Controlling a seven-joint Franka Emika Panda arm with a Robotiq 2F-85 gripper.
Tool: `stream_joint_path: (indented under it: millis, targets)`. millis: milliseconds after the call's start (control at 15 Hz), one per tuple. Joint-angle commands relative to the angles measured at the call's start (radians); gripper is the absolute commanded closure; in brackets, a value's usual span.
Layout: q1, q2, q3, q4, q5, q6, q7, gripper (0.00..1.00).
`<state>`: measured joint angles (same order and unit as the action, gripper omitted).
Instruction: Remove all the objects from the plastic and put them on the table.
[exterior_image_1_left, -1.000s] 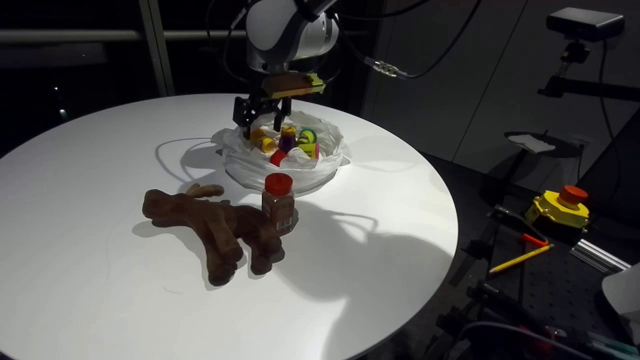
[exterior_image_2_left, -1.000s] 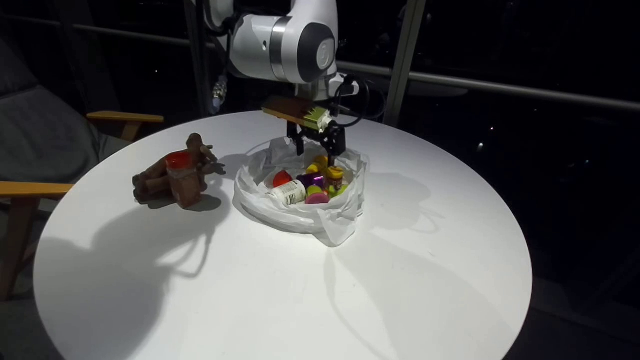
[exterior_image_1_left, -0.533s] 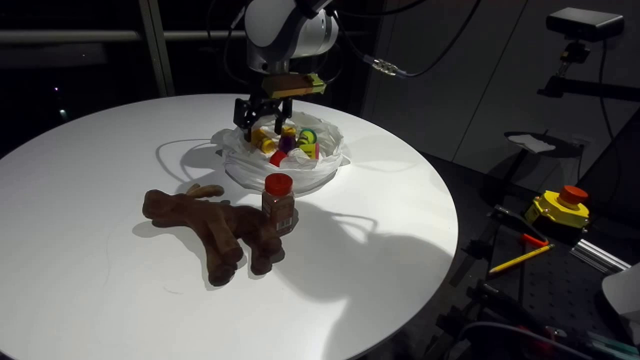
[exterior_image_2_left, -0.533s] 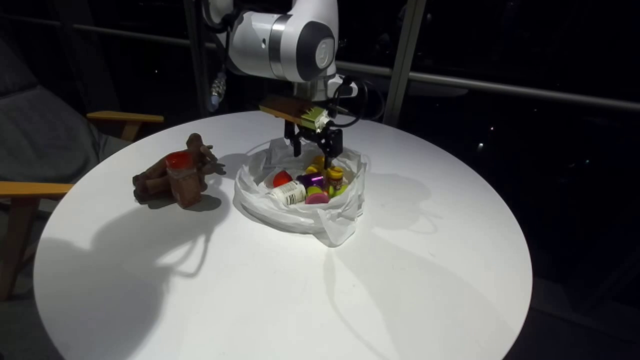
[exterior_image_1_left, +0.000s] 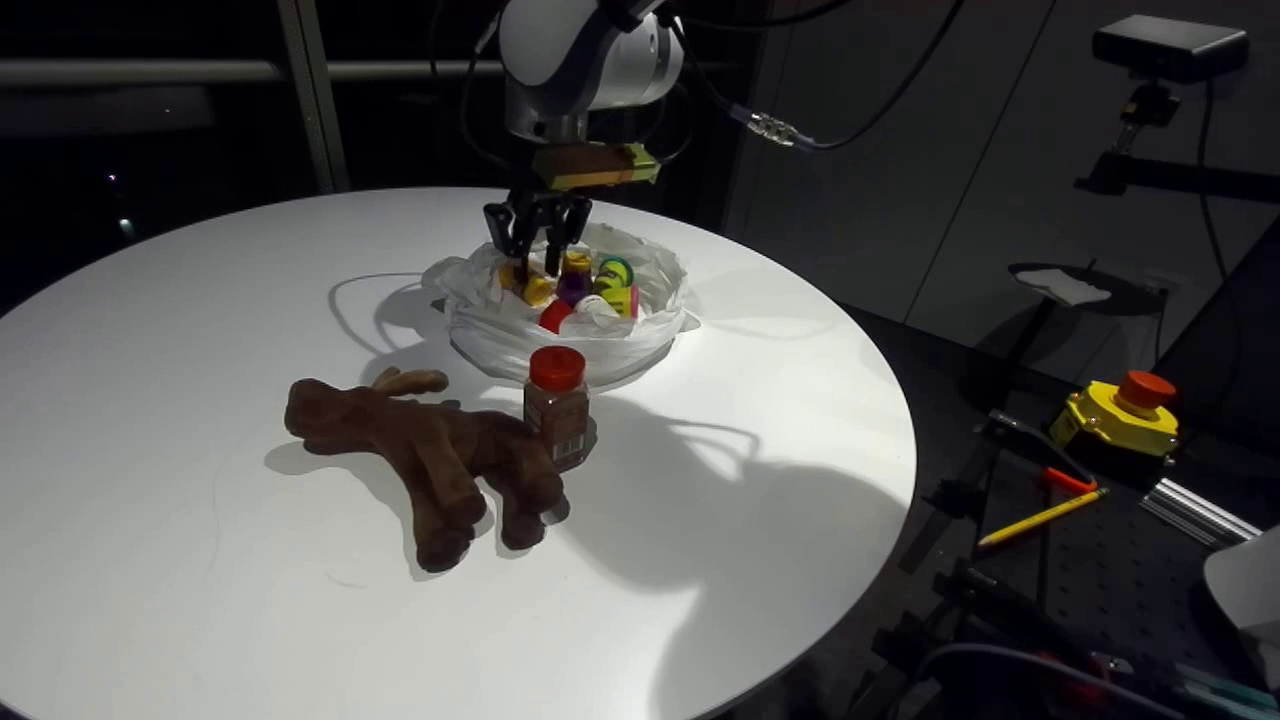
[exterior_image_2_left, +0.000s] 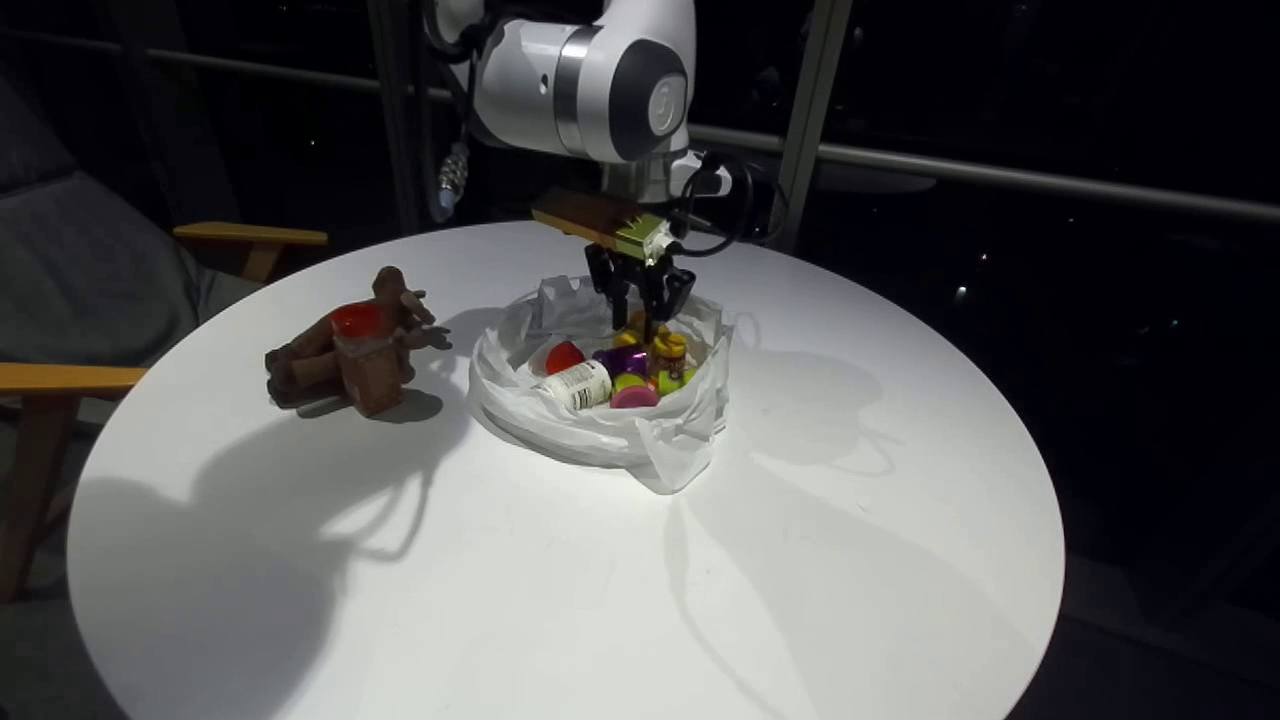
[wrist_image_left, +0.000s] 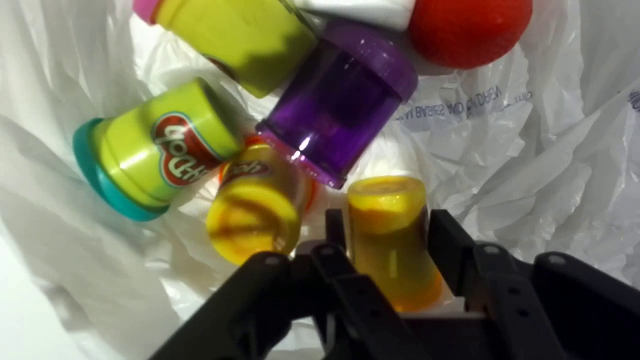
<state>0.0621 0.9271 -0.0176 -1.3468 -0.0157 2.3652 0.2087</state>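
Observation:
The crumpled plastic (exterior_image_2_left: 545, 432) sits on the white table (exterior_image_1_left: 250, 610), holding the small toy pieces. My gripper (wrist_image_left: 385, 220) reaches down into it, fingers narrowed closely around a yellow container (wrist_image_left: 392, 250). A thin pale strip shows beside the left finger, so a firm grip is unclear. Around it lie a second yellow container (wrist_image_left: 250, 220), a purple jar (wrist_image_left: 340, 100), a green one with teal lid (wrist_image_left: 160, 150), a yellow-green one with pink lid (wrist_image_left: 245, 42), a red piece (wrist_image_left: 470, 30) and a white bottle (exterior_image_2_left: 580, 385). The brown plush toy (exterior_image_1_left: 420, 430) and red-capped bottle (exterior_image_1_left: 557, 410) are outside on the table.
The bottle stands close in front of the plastic in an exterior view. Past the table's rounded edge is a dark bench with a yellow and red button box (exterior_image_1_left: 1118, 415) and a pencil (exterior_image_1_left: 1042, 518). A chair (exterior_image_2_left: 110, 270) stands beside the table.
The fingers have drawn much closer together around the yellow container. The hand has shifted slightly sideways, rightward in both exterior views. The plush toy, bottle and plastic have stayed put.

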Motion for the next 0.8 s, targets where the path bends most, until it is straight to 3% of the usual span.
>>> stream_joint_path:
  millis: [0, 200, 733]
  targets:
    - [-0.001, 0.026, -0.010, 0.084, 0.013, -0.074, 0.001, 0.25]
    - [-0.002, 0.045, -0.001, 0.131, 0.013, -0.115, -0.017, 0.01]
    - [-0.006, 0.105, 0.016, 0.223, 0.017, -0.180, -0.036, 0.00]
